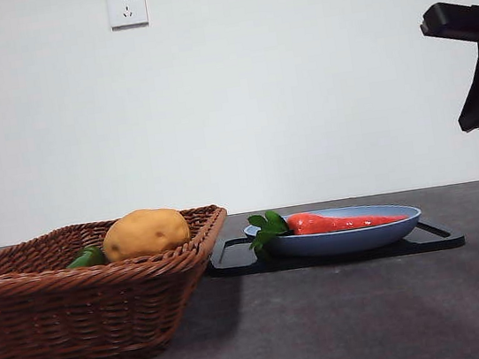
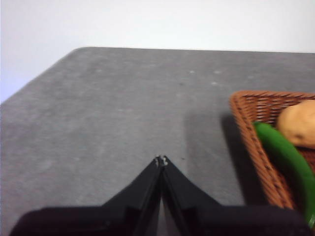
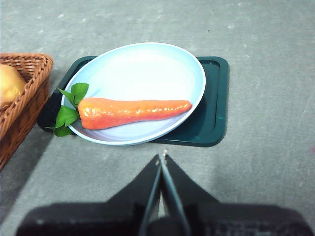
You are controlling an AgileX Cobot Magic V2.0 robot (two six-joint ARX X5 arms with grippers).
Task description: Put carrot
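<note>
1. So: carrot (image 3: 133,112) lies flat in the blue plate (image 3: 147,64), leaves (image 3: 69,108) hanging over the rim on the basket side, tip pointing away from it. Plate sits on a dark tray (image 3: 214,113) on the bench (image 1: 349,325).
2. Right hand (image 3: 162,158) hovers high above the bench, just short of the plate, jaws pressed together, holding nothing. In the front view it shows at about 3 o'clock, well clear of the carrot.
3. Left hand (image 2: 161,160) also closed and empty, over bare bench beside the basket (image 1: 78,300). Looks like it's moving.
4. Basket holds the potato (image 1: 144,232) and a green item (image 2: 283,152); plate is just beside its rim.
5. Judgement: the carrot is probably already in its place on the plate, and the right hand need not descend for it.
</note>
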